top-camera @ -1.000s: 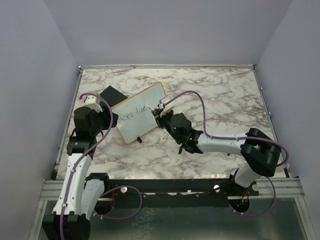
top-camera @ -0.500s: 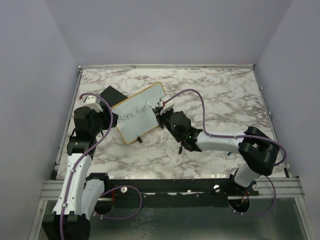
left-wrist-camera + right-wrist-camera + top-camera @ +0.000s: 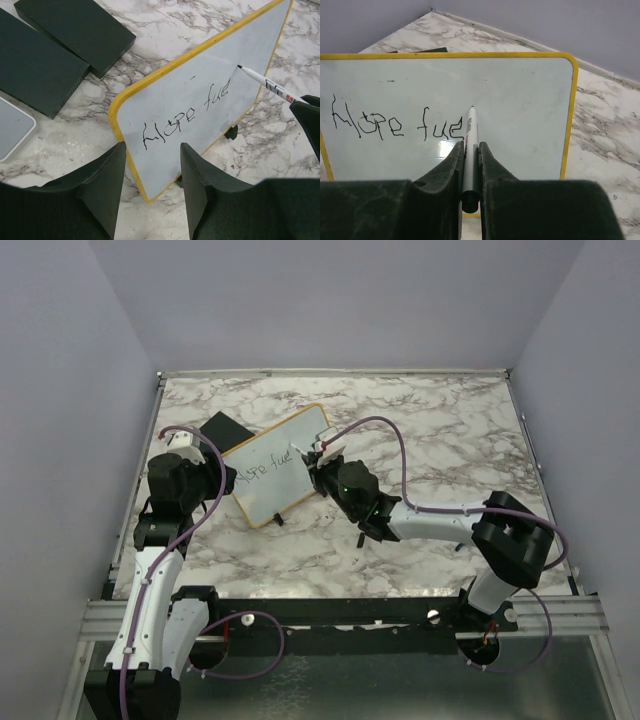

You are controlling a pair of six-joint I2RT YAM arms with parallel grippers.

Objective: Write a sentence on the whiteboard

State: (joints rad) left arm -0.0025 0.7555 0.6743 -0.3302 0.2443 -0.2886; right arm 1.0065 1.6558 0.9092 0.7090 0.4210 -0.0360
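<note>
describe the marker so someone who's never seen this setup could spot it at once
On the marble table, find the yellow-framed whiteboard left of centre. The marker is clamped in the right end effector, its black tip at the board just past the handwritten words. It is the only slim white stick here; the nearby blocks are flat and black.

whiteboard (image 3: 270,490) on table (image 3: 440,430), block (image 3: 222,428) behind it, marker (image 3: 265,81) right

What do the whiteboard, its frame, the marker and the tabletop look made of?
Whiteboard: glossy white coated panel, faint glare. Frame: yellow-orange, probably plastic, smooth rounded corners. Marker: smooth white barrel, likely plastic. Tabletop: marble look, grey veins; possibly printed laminate.
</note>
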